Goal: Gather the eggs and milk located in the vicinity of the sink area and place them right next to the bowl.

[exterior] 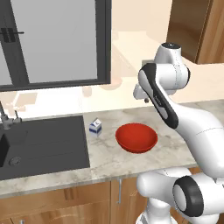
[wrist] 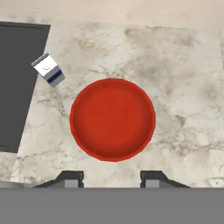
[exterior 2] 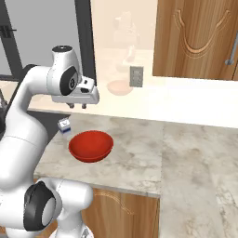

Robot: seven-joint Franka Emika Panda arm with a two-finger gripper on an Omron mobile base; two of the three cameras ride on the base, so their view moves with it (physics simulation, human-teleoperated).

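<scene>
The red bowl (exterior: 136,138) (exterior 2: 91,145) (wrist: 112,119) sits on the marble counter, right of the sink (exterior: 43,144) (wrist: 17,78). The milk (exterior: 95,127) (exterior 2: 64,125) (wrist: 49,70), a small white carton with blue markings, stands upright between the sink's edge and the bowl, a short gap from the bowl. My gripper (exterior 2: 77,106) (wrist: 111,179) hangs high above the bowl, pointing down, open with nothing between its fingers. The eggs are out of view.
A thin metal faucet (exterior: 6,116) rises at the sink's far left. A dark-framed window (exterior: 52,39) is behind the sink. Wooden wall cabinets (exterior 2: 195,37) hang at the right, with a wall outlet (exterior 2: 135,76) below. Bare counter (exterior 2: 186,153) stretches right of the bowl.
</scene>
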